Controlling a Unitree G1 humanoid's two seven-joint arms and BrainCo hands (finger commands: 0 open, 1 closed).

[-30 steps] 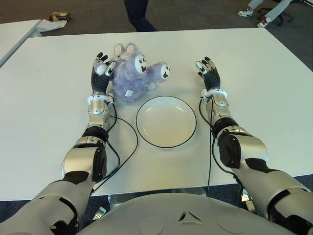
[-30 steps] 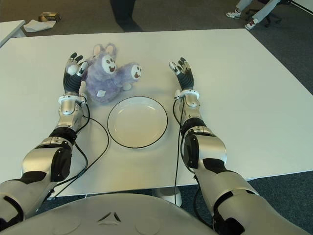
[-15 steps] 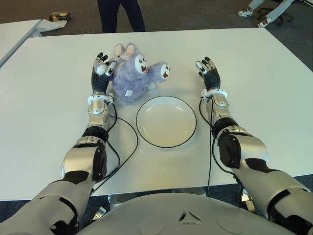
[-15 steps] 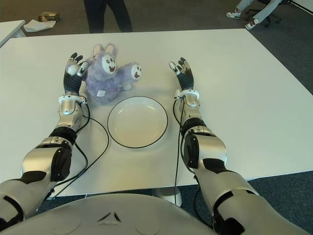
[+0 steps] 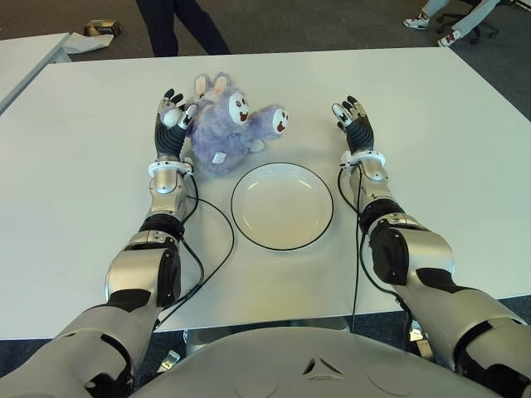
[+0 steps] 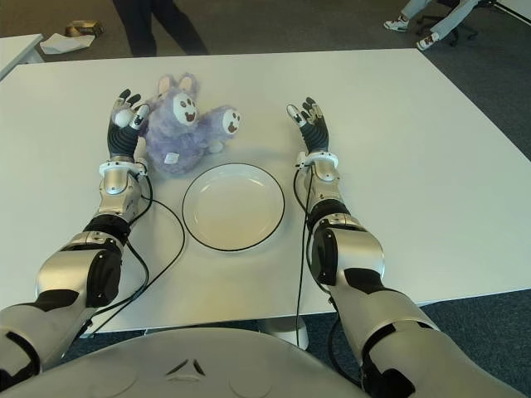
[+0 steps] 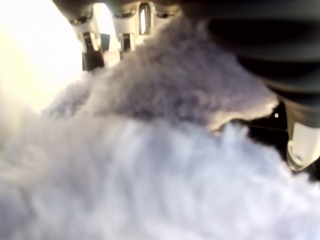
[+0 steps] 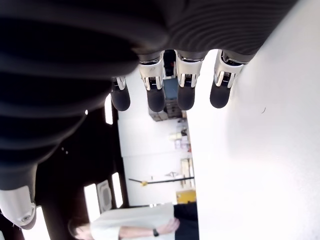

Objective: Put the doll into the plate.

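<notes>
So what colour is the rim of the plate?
The plate is white with a thin dark rim, clearest in the left eye view.

We see a white table point(image 5: 431, 108). Beyond the table's far edge a person's dark-trousered legs point(image 5: 170, 25) stand on dark carpet. Off its far left corner lies a second white table point(image 5: 25, 58), with crumpled paper point(image 5: 87, 41) nearby.

We see a broad white table point(image 5: 465, 149) spreading under us, set on dark grey carpet point(image 5: 332, 25). A second white table point(image 5: 25, 58) stands off to our left. Beyond the far edge stand a person's legs point(image 5: 170, 25); an office chair point(image 5: 469, 21) sits far right.
</notes>
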